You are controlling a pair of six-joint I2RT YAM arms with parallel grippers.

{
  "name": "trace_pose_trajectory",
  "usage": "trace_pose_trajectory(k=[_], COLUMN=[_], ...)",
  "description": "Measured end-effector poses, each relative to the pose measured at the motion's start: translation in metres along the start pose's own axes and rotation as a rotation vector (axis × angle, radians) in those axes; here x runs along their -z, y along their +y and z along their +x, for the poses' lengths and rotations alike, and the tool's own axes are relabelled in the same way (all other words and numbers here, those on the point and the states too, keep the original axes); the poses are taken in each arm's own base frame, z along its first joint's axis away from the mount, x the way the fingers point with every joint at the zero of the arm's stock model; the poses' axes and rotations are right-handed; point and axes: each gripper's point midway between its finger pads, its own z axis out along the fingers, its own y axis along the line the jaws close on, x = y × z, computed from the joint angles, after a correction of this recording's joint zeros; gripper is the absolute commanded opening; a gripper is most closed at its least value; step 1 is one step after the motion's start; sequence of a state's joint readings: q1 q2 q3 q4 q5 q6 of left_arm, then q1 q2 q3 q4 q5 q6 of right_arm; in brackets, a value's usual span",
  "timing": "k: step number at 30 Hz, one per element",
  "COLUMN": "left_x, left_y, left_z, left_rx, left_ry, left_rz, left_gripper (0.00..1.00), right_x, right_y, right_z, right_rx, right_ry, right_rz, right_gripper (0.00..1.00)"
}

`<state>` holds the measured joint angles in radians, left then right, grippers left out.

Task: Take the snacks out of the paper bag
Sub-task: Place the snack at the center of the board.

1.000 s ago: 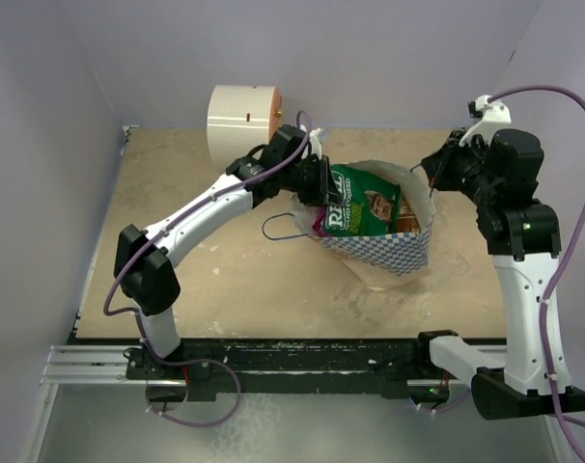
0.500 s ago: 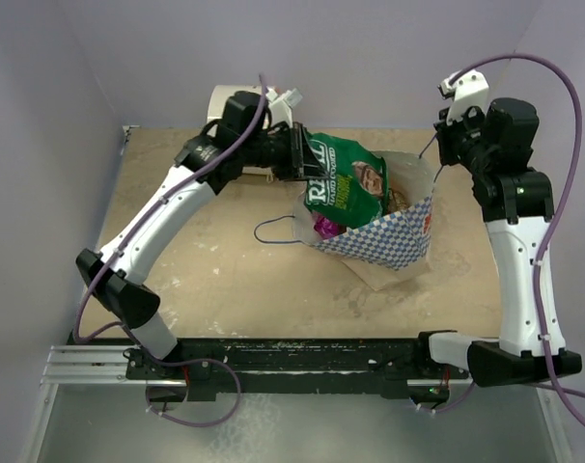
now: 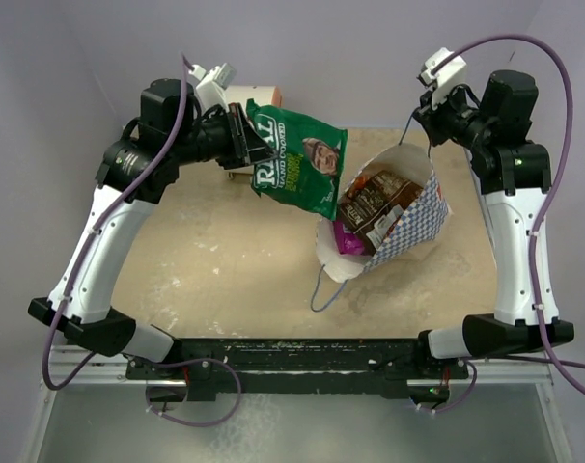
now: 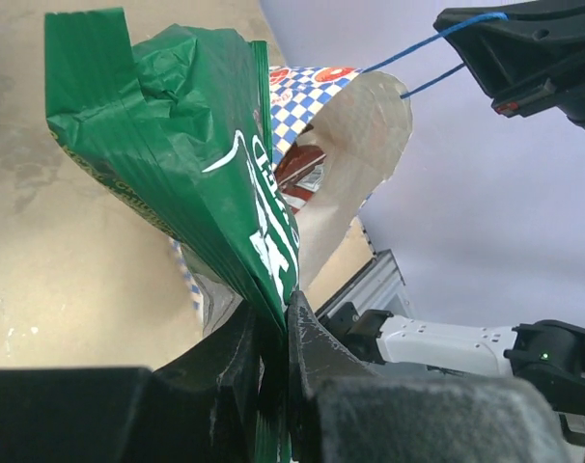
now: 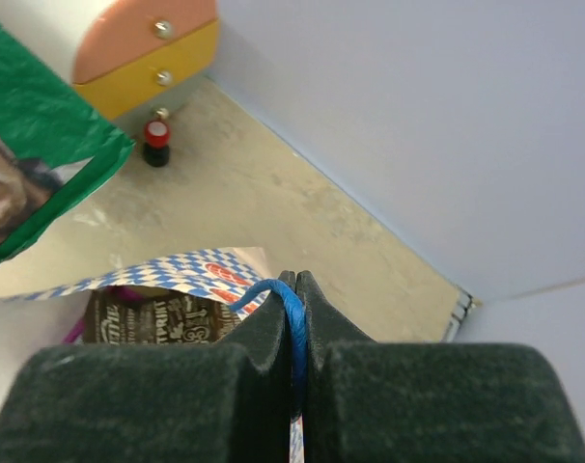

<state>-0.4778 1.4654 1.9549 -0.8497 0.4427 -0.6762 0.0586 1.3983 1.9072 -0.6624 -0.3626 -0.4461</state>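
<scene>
Green packet held clear of the paper bag (image 3: 384, 227).

Left tool (image 3: 252, 143) is clamping the green snack packet (image 3: 297, 159) in the air, left of the bag; right tool (image 3: 430, 114) is pinching the bag's blue cord handle (image 5: 276, 292), tilting it over the bench (image 3: 225, 260), brown packets (image 3: 375, 198) inside.

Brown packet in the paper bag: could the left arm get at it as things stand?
Probably not yet. The left claw is shut on the green packet, so it is occupied. The brown packet itself lies exposed in the bag's open mouth.
</scene>
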Motion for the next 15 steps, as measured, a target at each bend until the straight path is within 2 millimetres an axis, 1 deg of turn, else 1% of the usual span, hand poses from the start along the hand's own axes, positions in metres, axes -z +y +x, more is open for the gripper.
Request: trace_pose_trajectory(k=[3, 5, 7, 11, 15], left_x=[0.012, 0.017, 0.021, 0.03, 0.037], left_y=[0.003, 0.008, 0.016, 0.033, 0.052], left_z=[-0.001, 0.0, 0.0, -0.002, -0.001], left_rx=[-0.015, -0.01, -0.007, 0.005, 0.042], left_ry=[-0.023, -0.029, -0.043, -0.084, -0.117], left_rz=[-0.041, -0.075, -0.119, -0.207, -0.296], left_gripper=[0.0, 0.0, 0.0, 0.0, 0.0], right_x=[-0.001, 0.003, 0.01, 0.036, 0.052], right_y=[0.017, 0.031, 0.047, 0.075, 0.088], right_z=[-0.007, -0.007, -0.004, -0.002, -0.005], right_rx=[-0.004, -0.022, -0.053, -0.129, -0.194], right_ry=[-0.051, -0.082, -0.107, -0.164, -0.186], right_rz=[-0.09, -0.141, -0.183, -0.236, -0.255], right_gripper=[0.0, 0.0, 0.0, 0.0, 0.0])
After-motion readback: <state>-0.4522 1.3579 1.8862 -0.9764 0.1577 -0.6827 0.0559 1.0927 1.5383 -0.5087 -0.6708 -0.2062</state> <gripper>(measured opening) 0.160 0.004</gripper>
